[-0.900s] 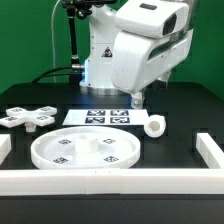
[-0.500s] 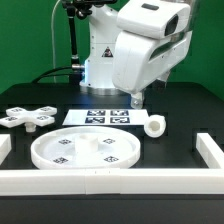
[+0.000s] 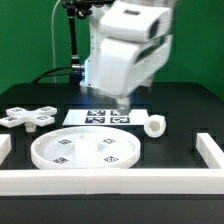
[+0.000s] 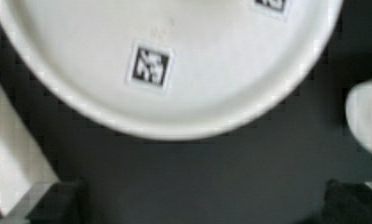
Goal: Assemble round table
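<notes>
The round disc point(image 3: 83, 150) lies flat on the black table point(image 3: 180, 108), rim up, near the front rail point(image 3: 110, 181). The cross base point(image 3: 27, 117) lies flat toward the exterior view's left. The short leg point(image 3: 155, 126) seems to rest on its side toward the exterior view's right, a round end facing the camera. The claw point(image 3: 122, 104) hangs over bare table beside the disc, apart from all three parts. In the wrist view its fingers point(image 4: 58, 205) are spread wide with nothing between them.
</notes>
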